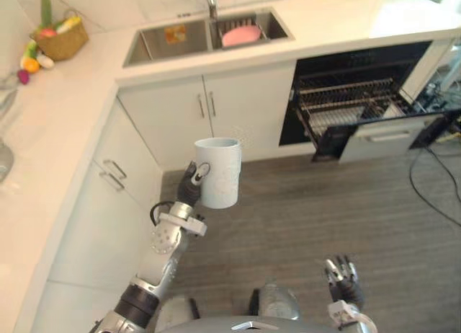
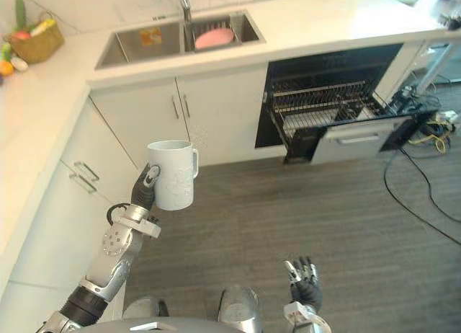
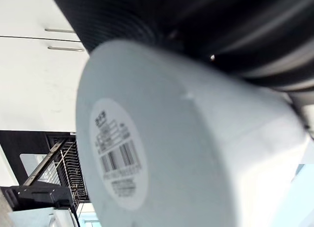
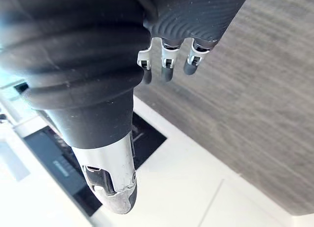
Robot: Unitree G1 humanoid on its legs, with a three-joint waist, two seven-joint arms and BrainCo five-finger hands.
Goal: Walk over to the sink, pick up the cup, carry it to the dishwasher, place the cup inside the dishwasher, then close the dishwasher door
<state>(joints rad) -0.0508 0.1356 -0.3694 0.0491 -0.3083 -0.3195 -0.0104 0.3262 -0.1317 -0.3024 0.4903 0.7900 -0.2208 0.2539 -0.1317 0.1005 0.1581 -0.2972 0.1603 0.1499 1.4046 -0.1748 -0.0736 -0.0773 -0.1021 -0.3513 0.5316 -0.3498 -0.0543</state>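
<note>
pale blue cup (image 1: 218,173); pink dish (image 1: 240,35); grey wood-grain floor (image 1: 310,210); white cabinets (image 1: 241,109); black dishwasher (image 1: 360,63).

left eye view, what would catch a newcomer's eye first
The pale cup, held upright over the floor in the left hand, before the cabinets. Next the dishwasher at the right, door down and rack showing, then the pink dish in the sink. The right hand hangs open, low.

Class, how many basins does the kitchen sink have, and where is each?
2. The left basin holds a small orange thing; the right basin, beside it, holds a pink dish.
</note>
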